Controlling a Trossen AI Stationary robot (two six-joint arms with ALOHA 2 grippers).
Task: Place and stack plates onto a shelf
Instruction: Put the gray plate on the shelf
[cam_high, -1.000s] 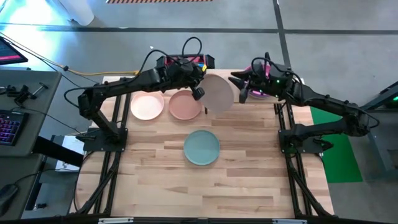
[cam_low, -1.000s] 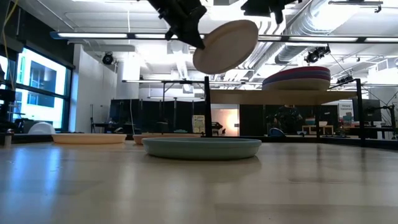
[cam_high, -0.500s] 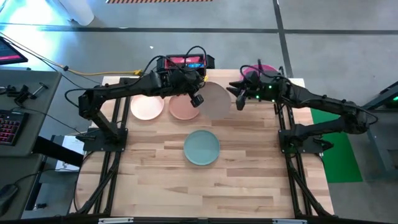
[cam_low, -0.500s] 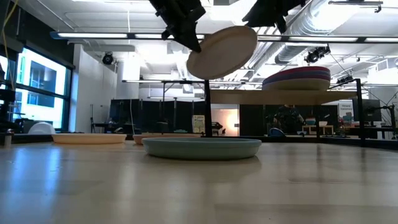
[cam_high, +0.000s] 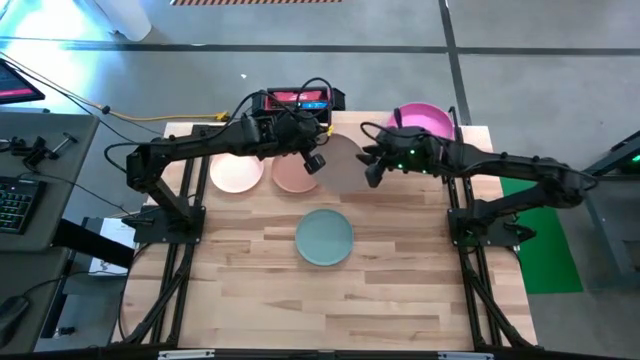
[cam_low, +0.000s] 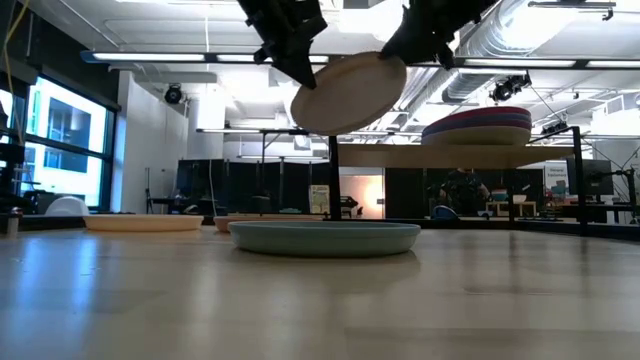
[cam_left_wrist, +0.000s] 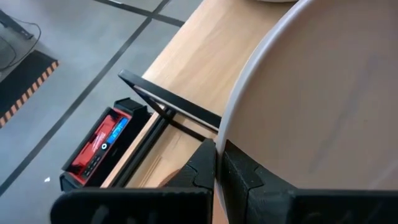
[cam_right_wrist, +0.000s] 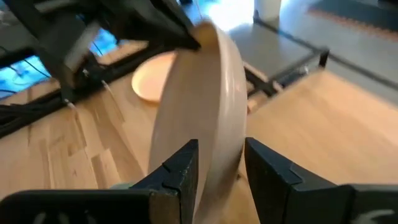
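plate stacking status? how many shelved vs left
Done: a stack with a magenta plate on top sits on the shelf; count unclear. In hand: the left gripper holds a cream plate aloft, and the right gripper straddles its far rim, open. Left on the table: pink plate, terracotta plate, teal plate.

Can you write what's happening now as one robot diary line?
left gripper: shut on cream plate | right gripper: open, straddling its rim | handover midair
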